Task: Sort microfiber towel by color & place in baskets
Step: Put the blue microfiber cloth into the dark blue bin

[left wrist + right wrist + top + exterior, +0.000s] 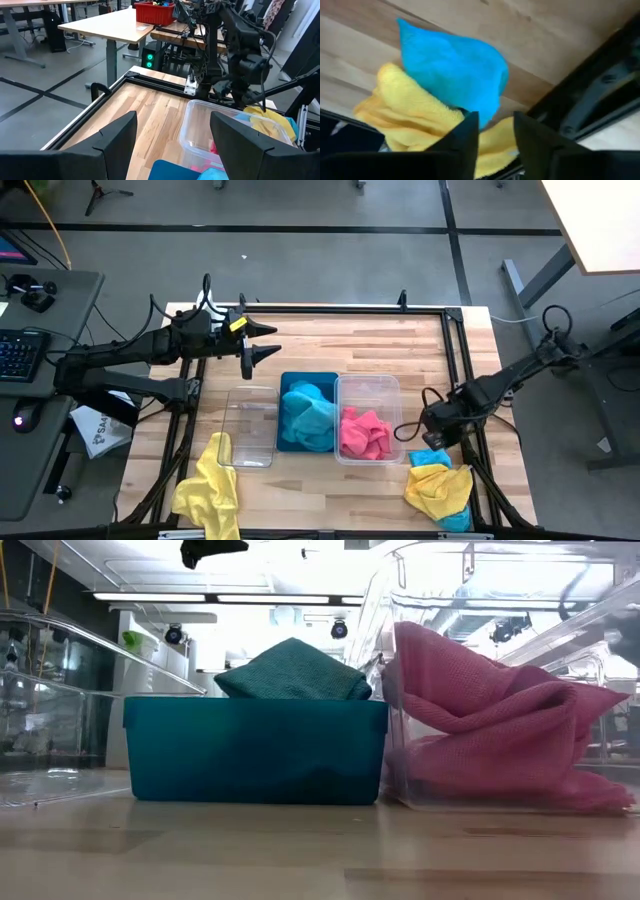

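Note:
Three baskets stand in a row mid-table: an empty clear one (pixel 250 426), a teal one (pixel 308 385) with cyan-blue towels (pixel 307 418) in it, and a clear one (pixel 368 385) with pink towels (pixel 364 434). One yellow towel (pixel 208 490) lies at the near left. A yellow towel rests on a blue towel at the near right. My right gripper (pixel 496 131) is open and low over the blue towel (pixel 455 65) and the yellow towel (pixel 415 115). My left gripper (pixel 268 342) is open, raised beyond the teal basket. My right gripper comes at the blue towel's pointed corner (pixel 486 116) from above, one finger (pixel 465 134) beside that corner, the other (pixel 532 135) over the yellow towel's edge. Whether either finger touches cloth, I cannot tell.
A black rail frame (pixel 460 370) runs round the table and passes close by my right gripper. Bare wood lies beyond the baskets (pixel 340 345) and along the near edge (pixel 320 500). In the low view the teal basket (pixel 255 750) and the pink-filled basket (pixel 490 730) stand close together.

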You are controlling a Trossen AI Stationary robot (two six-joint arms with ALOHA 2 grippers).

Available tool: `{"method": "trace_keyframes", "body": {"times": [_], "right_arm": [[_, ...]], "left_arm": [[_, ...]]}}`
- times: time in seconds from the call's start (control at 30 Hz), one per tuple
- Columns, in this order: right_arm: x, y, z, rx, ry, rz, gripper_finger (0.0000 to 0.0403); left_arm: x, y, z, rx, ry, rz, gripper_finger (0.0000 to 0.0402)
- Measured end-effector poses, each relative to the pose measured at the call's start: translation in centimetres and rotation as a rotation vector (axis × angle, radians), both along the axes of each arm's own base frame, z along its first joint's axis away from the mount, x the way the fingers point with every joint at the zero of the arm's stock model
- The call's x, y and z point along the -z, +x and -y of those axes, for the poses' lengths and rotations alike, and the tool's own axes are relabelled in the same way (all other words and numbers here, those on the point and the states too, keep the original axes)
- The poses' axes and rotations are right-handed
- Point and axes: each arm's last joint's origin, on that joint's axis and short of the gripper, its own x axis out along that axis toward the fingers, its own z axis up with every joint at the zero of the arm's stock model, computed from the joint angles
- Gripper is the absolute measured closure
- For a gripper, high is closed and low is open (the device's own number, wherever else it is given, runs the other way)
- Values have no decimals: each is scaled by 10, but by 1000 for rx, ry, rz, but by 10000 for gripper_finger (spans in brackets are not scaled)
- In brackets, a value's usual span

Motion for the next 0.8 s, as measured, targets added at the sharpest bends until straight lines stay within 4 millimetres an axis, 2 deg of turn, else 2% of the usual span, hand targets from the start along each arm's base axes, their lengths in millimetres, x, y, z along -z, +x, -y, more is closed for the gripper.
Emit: {"method": "trace_keyframes", "body": {"times": [0.23, 0.37, 0.6, 0.8], "right_arm": [[25, 0, -9, 49, 91, 22, 175], [34, -6, -11, 79, 89, -31, 137], [41, -7, -15, 117, 100, -31, 129], [41, -7, -15, 116, 98, -33, 166]], "left_arm": [[0, 0, 0, -1, -8, 0, 164], [0, 0, 0, -1, -8, 0, 164], [0, 0, 0, -1, -8, 1, 164], [0, 0, 0, -1, -8, 1, 164]]}}
